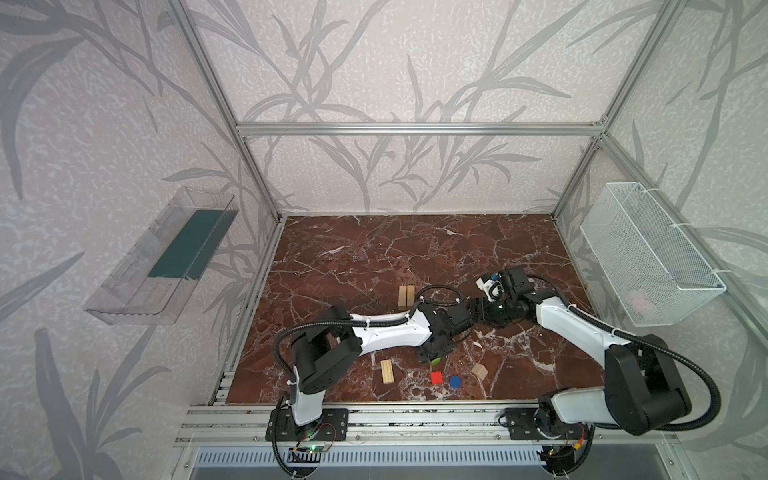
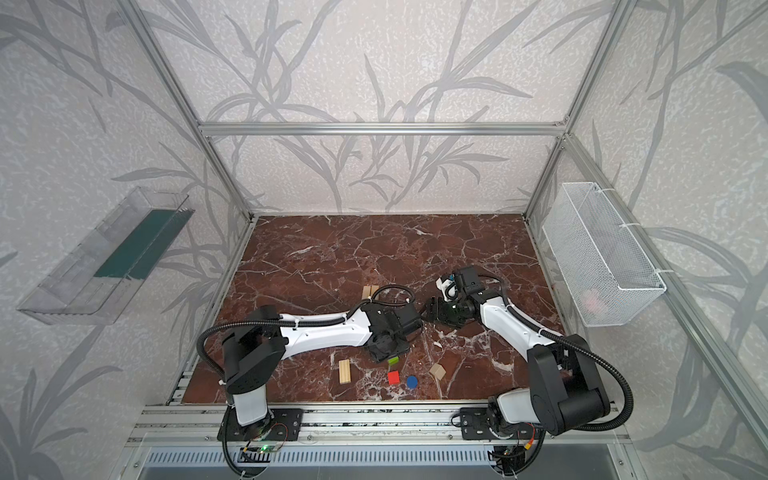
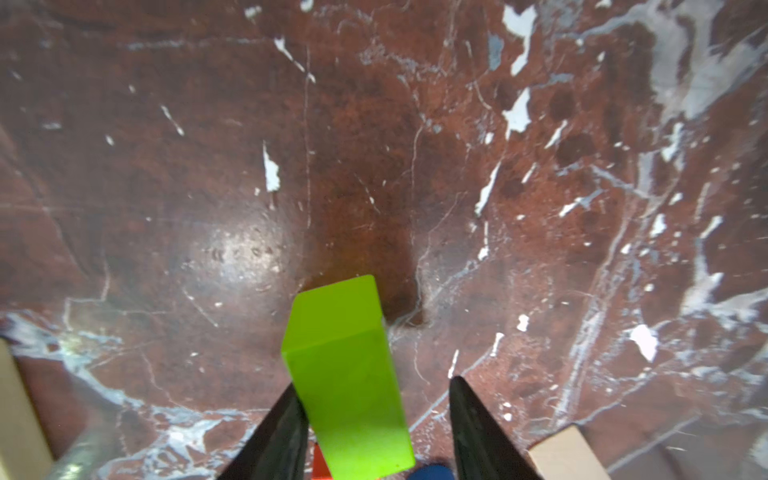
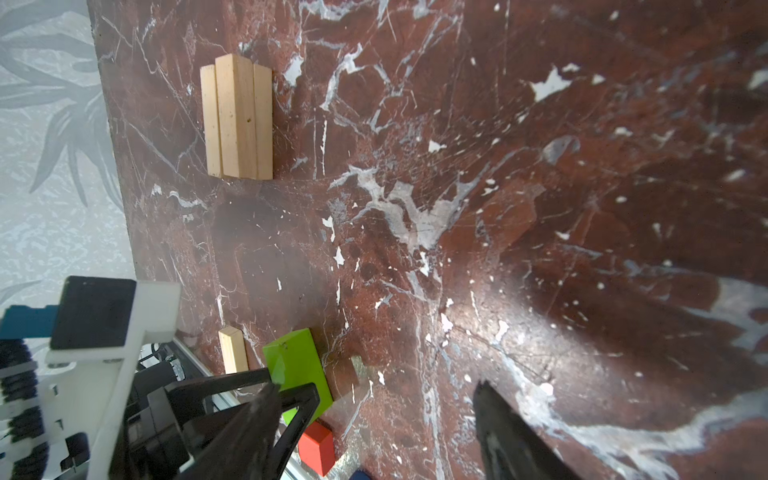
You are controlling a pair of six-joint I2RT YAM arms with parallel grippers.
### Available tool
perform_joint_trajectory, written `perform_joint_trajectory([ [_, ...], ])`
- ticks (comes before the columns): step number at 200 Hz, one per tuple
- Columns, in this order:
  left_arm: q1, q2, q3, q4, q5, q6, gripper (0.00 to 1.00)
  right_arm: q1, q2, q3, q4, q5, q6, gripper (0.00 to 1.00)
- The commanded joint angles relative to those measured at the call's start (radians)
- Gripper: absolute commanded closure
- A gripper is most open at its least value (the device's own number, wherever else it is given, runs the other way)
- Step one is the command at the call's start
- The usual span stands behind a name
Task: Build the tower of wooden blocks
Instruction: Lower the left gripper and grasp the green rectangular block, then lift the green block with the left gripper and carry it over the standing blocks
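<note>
**A:** Where's the brick [image 3: 345, 374]?

**B:** Near the front of the table [image 1: 374, 249], between the fingers [image 3: 282, 432] of the left claw [image 3: 374, 382]. I'd say nothing is stacked yet; every block lies loose.

**A:** Has the claw got it?

**B:** Not firmly. The jaws are partly open astride it. One finger touches a long side and the other stands just clear, with table showing in the gap. I can't tell whether the brick sits flat.

**A:** How does it lie to the claw?

**B:** Its long axis runs out ahead, in line with the fingers, so they would pinch across the narrow width. That seems the right way round.

**A:** And the other arm?

**B:** The right claw [image 4: 376, 384] hangs wide open and empty, farther back and close to the left arm's wrist. The left is plainly nearer.

**A:** What crowds it?

**B:** The cube [image 1: 436, 377] and disc [image 1: 455, 381] sit just beside the brick, toward the front edge. In both top views the peaked piece [image 1: 479, 371] is near on the right and a plank [image 1: 387, 371] on the left. A lift straight up looks safest to me.

**A:** Room to build?

**B:** The middle and back are bare, apart from the planks [image 1: 406, 296] lying together behind the left arm.
</note>
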Motion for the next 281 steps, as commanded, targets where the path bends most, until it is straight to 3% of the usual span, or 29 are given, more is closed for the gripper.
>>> perform_joint_trajectory([
  [1, 0.001, 0.026, 0.031, -0.091, -0.037, 0.010, 0.52, -0.013, 0.006, -0.017, 0.020, -0.026, 0.005, 0.27],
  [63, 0.011, 0.055, 0.031, -0.079, -0.019, 0.033, 0.54, -0.020, 0.027, -0.028, 0.053, -0.046, 0.022, 0.27],
  [170, 0.016, 0.065, 0.019, -0.040, -0.002, 0.079, 0.67, -0.020, 0.001, -0.018, 0.019, -0.033, 0.017, 0.26],
  [223, 0.017, -0.002, 0.043, -0.083, -0.067, 0.176, 0.78, -0.020, -0.047, 0.001, -0.015, -0.014, 0.021, 0.26],
  [281, 0.059, -0.161, 0.088, -0.195, -0.111, 0.396, 0.83, -0.014, -0.088, 0.023, -0.055, -0.018, 0.025, 0.26],
])
